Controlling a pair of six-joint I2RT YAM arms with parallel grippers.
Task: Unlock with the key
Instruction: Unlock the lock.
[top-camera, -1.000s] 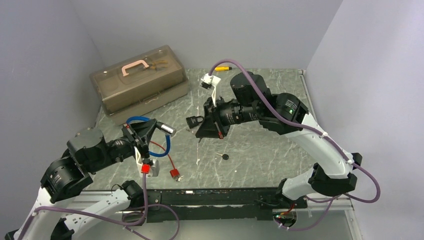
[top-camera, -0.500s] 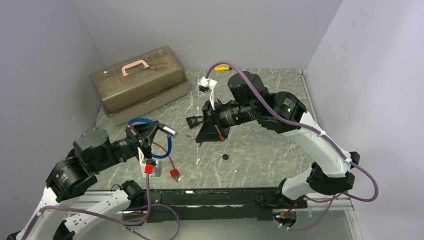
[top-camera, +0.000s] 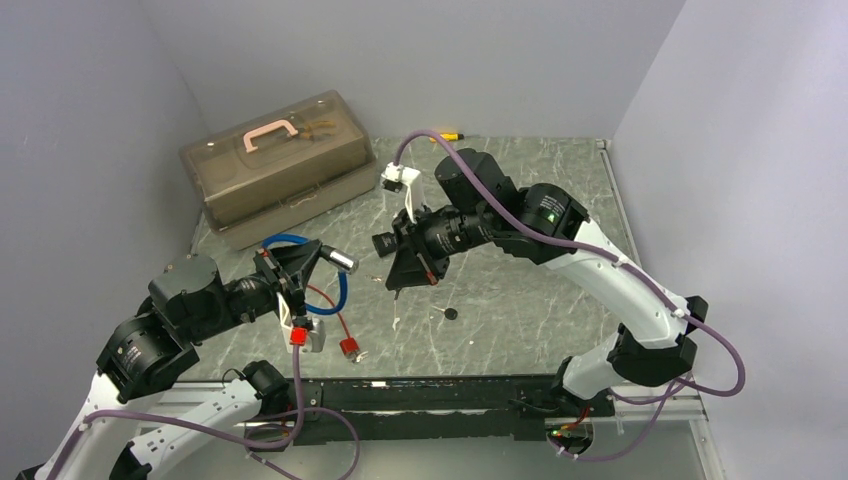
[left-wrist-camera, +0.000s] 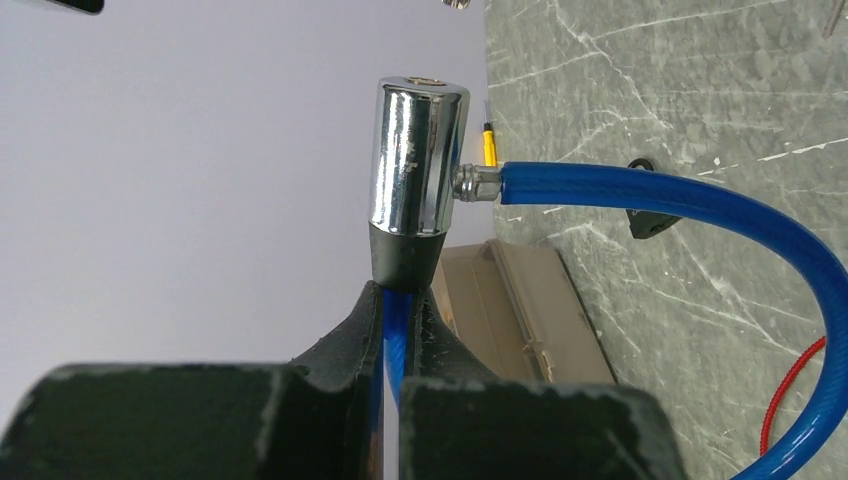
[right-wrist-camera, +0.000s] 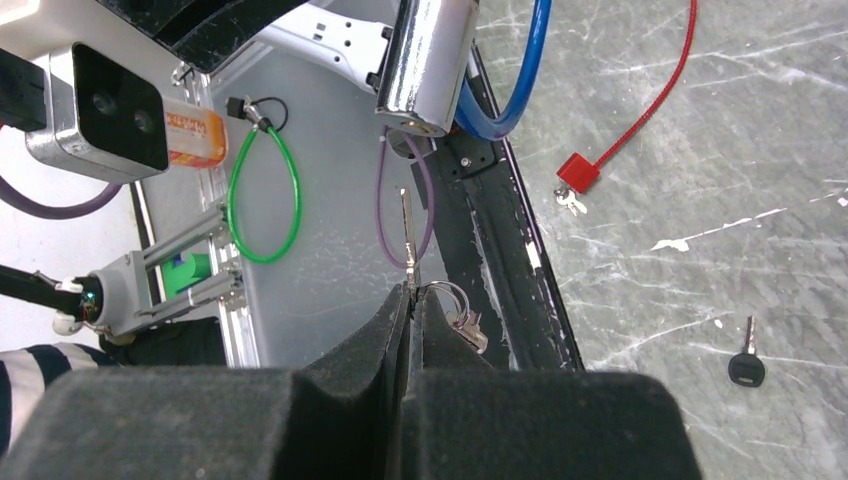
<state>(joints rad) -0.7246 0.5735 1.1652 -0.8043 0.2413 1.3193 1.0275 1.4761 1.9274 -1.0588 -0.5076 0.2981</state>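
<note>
Above the desk (top-camera: 520, 290), the left gripper (left-wrist-camera: 398, 305) pinches the blue cable (left-wrist-camera: 640, 195), seemingly so the chrome lock barrel (left-wrist-camera: 415, 150) faces the key (right-wrist-camera: 406, 225) clamped in the right gripper (right-wrist-camera: 410, 300).

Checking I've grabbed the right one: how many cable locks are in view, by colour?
Blue cable lock: 1, held in the left end effector
Red cable lock: 1
Green cable lock: 1
Total: 3
</note>
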